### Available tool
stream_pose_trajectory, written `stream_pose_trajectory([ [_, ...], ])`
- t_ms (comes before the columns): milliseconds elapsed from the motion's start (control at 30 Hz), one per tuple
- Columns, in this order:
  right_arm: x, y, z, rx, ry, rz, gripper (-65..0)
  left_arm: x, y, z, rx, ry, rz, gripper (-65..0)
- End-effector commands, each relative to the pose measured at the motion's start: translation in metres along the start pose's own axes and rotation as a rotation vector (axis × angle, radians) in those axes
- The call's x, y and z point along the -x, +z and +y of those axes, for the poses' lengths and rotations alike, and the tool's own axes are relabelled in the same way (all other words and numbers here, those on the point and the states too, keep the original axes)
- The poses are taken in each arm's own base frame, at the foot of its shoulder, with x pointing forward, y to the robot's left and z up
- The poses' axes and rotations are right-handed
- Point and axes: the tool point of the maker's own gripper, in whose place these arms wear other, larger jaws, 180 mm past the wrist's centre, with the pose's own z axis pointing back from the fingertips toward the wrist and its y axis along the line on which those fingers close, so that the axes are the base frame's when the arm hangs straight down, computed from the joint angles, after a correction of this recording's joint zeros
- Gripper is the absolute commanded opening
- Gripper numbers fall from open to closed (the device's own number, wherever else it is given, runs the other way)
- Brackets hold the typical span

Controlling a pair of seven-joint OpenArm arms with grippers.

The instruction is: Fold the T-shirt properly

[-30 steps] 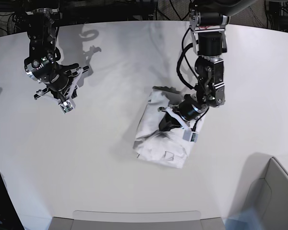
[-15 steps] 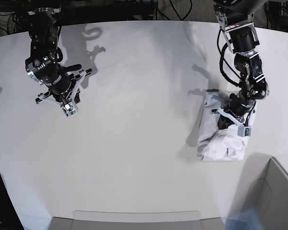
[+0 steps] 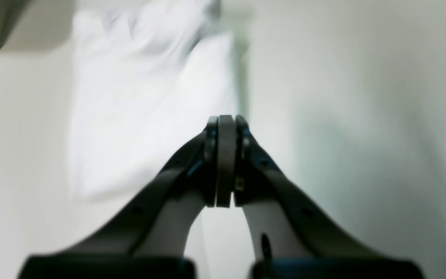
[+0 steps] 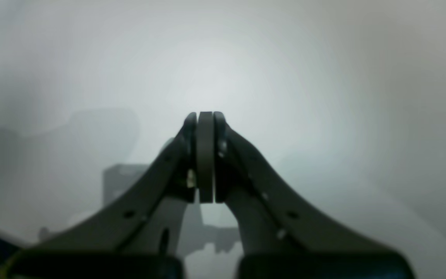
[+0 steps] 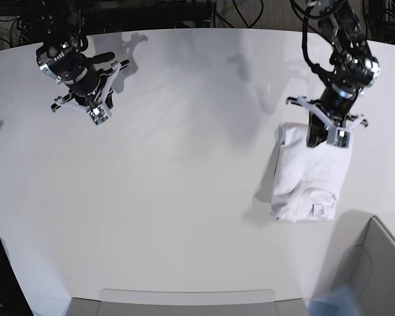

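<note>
The white T-shirt (image 5: 307, 176) lies folded into a compact rectangle at the right of the table. My left gripper (image 5: 328, 136) hangs over the shirt's far end. In the left wrist view the left gripper (image 3: 226, 123) is shut with nothing between its pads, and the blurred T-shirt (image 3: 141, 100) lies ahead and to the left of the tips. My right gripper (image 5: 95, 113) is at the far left of the table, well away from the shirt. In the right wrist view the right gripper (image 4: 205, 116) is shut and empty over bare tabletop.
A grey bin (image 5: 380, 263) stands at the front right corner, close to the shirt's near end. A grey tray edge (image 5: 184, 297) runs along the table's front. Dark cables and frame parts lie beyond the far edge.
The left gripper slid the folded shirt to the right side of the table, then let go and rose toward the far end. The right arm drew back toward the far left corner.
</note>
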Motion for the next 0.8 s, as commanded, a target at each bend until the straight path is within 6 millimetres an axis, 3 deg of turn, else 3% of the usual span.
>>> stream_pose_trajectory([
  [0, 0.005, 0.006, 0.008, -0.021, 0.006, -0.013, -65.0, -0.009, 0.010, 0.003, -0.018, -0.004, -0.047, -65.0],
  [200, 0.070, 0.032, 0.067, -0.158, -0.063, 0.045, -65.0, 0.073, 0.054, 0.014, -0.081, 0.059, 0.182, -65.0],
  [367, 0.115, 0.069, 0.114, -0.312, -0.232, 0.136, -65.0, 0.118, 0.108, 0.021, -0.096, 0.175, 0.287, -65.0],
  [467, 0.134, 0.088, 0.129, -0.359, -0.325, 0.193, -65.0, 0.142, 0.144, 0.018, -0.095, 0.243, 0.362, -65.0],
  [600, 0.166, 0.111, 0.139, -0.383, -0.313, 0.311, -65.0, 0.168, 0.176, 0.018, -0.086, 0.219, 0.493, -65.0],
  [767, 0.197, 0.118, 0.151, -0.414, -0.245, 0.448, -65.0, 0.200, 0.189, 0.001, -0.008, 0.235, 0.618, -65.0],
])
